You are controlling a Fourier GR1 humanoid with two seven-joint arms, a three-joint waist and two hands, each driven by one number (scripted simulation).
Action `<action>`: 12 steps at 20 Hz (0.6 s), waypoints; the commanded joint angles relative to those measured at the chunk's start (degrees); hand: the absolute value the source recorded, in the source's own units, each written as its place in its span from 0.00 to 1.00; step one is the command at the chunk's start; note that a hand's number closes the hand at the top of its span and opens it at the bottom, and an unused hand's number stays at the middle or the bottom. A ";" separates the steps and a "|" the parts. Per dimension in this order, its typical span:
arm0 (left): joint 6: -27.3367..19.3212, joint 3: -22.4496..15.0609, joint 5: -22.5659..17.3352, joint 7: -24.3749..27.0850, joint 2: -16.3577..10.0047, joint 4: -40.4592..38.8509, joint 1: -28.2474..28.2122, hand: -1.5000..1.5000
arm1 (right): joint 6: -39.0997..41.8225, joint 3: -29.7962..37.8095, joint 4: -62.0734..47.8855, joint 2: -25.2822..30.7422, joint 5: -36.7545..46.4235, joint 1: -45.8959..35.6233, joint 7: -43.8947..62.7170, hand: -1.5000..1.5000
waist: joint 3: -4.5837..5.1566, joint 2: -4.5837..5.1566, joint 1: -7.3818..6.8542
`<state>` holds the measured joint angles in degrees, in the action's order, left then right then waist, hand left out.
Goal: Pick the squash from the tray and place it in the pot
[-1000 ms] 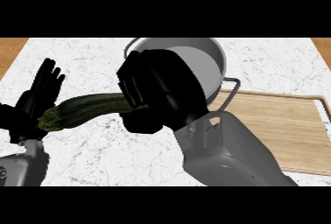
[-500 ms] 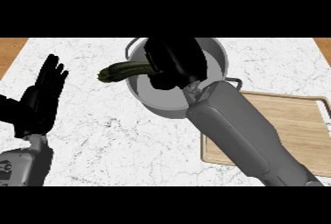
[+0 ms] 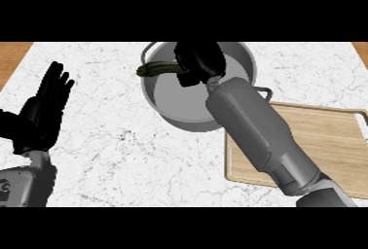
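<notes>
A dark green squash [image 3: 155,68] sticks out to the left over the rim of the grey metal pot [image 3: 173,104] at the back of the counter. My right hand [image 3: 200,59] is curled round its other end, held over the pot's opening, and hides that part of the squash. The right forearm reaches up across the pot's right side. A light wooden tray [image 3: 330,146] lies at the right with nothing showing on it. My left hand [image 3: 42,114] rests open at the left edge, fingers up.
The counter top is white marble [image 3: 122,155], with a brown wooden strip [image 3: 10,56] at the far left. The pot has a small handle [image 3: 265,91] on its right side, next to the tray's corner.
My right hand carried the squash from the counter's middle back and up until it hangs over the pot. The left hand has stayed at the left edge.
</notes>
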<state>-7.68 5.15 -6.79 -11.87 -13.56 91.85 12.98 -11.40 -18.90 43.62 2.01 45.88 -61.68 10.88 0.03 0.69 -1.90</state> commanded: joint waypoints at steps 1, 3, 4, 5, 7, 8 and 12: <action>0.77 0.70 -0.19 1.13 -0.42 -0.92 0.59 0.50 | 2.11 5.18 -11.02 -1.21 -2.75 -4.60 -0.86 0.00 | 0.00 0.12 -0.37; -0.32 -0.58 1.21 -1.29 -0.33 -0.33 2.21 0.50 | 2.10 7.84 -14.27 -1.66 -6.25 -4.37 -4.59 0.00 | -0.04 0.40 -0.85; 1.89 0.81 -1.39 -2.05 -1.47 1.36 0.75 0.50 | 2.41 6.29 -13.89 -1.95 -7.73 -1.40 -6.78 0.00 | -0.04 0.11 -0.91; 0.81 -0.42 -0.34 -0.57 0.27 1.48 -0.11 0.50 | 4.87 8.82 -16.01 -1.97 -9.10 -3.89 -8.31 0.00 | -0.04 0.29 -1.12; -1.95 -3.65 2.90 -1.39 2.84 -0.85 3.79 0.50 | 4.61 6.71 -16.29 -1.98 -14.01 -2.24 -10.23 0.00 | -0.07 0.58 -1.78; -0.76 -0.87 1.34 -0.75 1.04 -1.99 3.10 0.50 | 6.39 9.55 -16.37 -1.99 -15.57 -3.76 -11.39 0.00 | -0.04 0.30 -0.97; 0.11 -0.53 0.37 -1.41 0.48 0.60 1.79 0.50 | 6.36 16.35 -15.02 -2.00 -23.70 -3.76 -18.27 0.00 | -0.10 0.24 -1.33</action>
<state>-7.96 3.98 -5.85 -12.90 -12.59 91.62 14.72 -5.87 -7.61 28.89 0.13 28.77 -64.78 -2.36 -0.04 0.99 -3.11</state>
